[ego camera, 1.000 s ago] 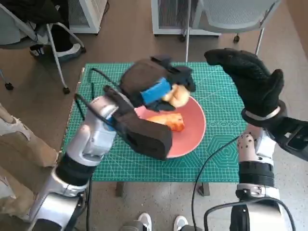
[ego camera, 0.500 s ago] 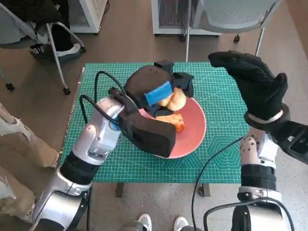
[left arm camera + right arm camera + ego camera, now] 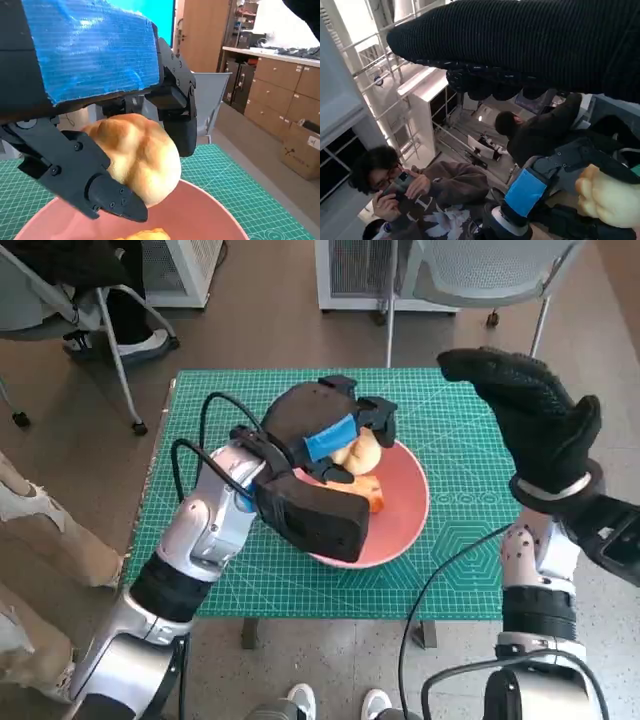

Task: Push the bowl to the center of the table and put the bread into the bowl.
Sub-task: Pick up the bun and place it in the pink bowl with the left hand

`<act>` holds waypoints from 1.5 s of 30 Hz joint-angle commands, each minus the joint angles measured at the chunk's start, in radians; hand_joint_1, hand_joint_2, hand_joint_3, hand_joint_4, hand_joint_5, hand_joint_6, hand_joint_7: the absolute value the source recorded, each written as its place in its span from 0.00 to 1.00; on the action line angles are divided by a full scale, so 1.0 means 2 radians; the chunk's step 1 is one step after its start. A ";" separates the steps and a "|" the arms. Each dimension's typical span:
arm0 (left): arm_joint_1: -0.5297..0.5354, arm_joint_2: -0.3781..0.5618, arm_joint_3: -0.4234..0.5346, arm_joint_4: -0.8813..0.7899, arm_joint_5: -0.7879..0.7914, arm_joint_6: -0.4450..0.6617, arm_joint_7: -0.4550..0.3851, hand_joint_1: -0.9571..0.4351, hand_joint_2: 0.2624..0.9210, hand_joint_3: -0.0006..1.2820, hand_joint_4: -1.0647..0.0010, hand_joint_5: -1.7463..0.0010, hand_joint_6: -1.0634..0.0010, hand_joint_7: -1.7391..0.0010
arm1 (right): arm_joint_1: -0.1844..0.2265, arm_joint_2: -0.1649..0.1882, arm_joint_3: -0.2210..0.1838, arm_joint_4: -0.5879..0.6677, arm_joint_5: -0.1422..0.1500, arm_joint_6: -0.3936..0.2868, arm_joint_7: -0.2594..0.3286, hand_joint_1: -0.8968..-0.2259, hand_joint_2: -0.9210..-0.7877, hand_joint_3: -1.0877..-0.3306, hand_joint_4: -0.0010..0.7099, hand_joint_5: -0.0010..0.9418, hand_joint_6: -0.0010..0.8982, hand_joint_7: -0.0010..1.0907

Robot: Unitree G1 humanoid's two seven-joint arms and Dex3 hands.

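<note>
- Head view: left hand (image 3: 330, 425) is gripping roll (image 3: 358, 449) just above bowl (image 3: 405, 520).
- Bowl is sitting on mat (image 3: 455, 430); second bread (image 3: 362, 492) inside.
- Right hand (image 3: 535, 420) is hovering beside bowl, fingers extended, holding nothing.

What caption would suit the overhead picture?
Left hand holds a bread roll over the pink bowl; gloved right hand raised.

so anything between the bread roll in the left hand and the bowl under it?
Nothing visible. The left hand holds the bread roll just above the pink bowl, with open air below it. Another piece of bread already lies in the bowl, beside the drop spot. The right hand is raised off to the side.
</note>
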 commanded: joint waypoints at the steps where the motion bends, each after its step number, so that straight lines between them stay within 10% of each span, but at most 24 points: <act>1: -0.008 -0.001 -0.003 0.005 0.005 0.008 -0.004 0.69 0.99 0.05 0.37 0.32 0.39 0.34 | 0.010 -0.001 0.003 0.000 -0.005 0.003 -0.003 0.40 0.00 0.53 0.27 0.00 0.00 0.48; 21: -0.010 -0.009 0.001 0.030 -0.013 0.019 -0.017 0.69 1.00 0.08 0.46 0.17 0.34 0.47 | 0.011 -0.001 0.005 0.001 -0.004 0.004 -0.002 0.40 0.00 0.53 0.27 0.00 0.00 0.47; 29: -0.015 -0.017 0.003 0.041 -0.022 0.042 -0.040 0.69 1.00 0.17 0.54 0.17 0.51 0.31 | 0.012 -0.001 0.005 -0.001 -0.003 0.005 -0.002 0.40 0.00 0.53 0.27 0.00 0.00 0.47; 32: -0.016 -0.015 -0.006 0.036 -0.006 0.059 -0.044 0.55 0.97 0.10 0.70 0.65 0.68 0.58 | 0.013 -0.002 0.005 -0.001 -0.003 0.006 -0.002 0.40 0.00 0.53 0.27 0.00 0.00 0.47; 35: -0.013 -0.012 -0.013 0.028 0.010 0.061 -0.038 0.44 0.99 0.05 0.75 0.88 0.73 0.74 | 0.014 -0.002 0.005 -0.003 -0.003 0.007 -0.002 0.40 0.00 0.53 0.27 0.00 0.00 0.47; 45: -0.010 -0.003 -0.016 0.034 0.017 0.024 -0.011 0.32 1.00 0.04 0.86 1.00 0.77 0.88 | 0.014 -0.002 0.005 -0.004 -0.002 0.008 -0.001 0.40 0.00 0.53 0.27 0.00 0.00 0.47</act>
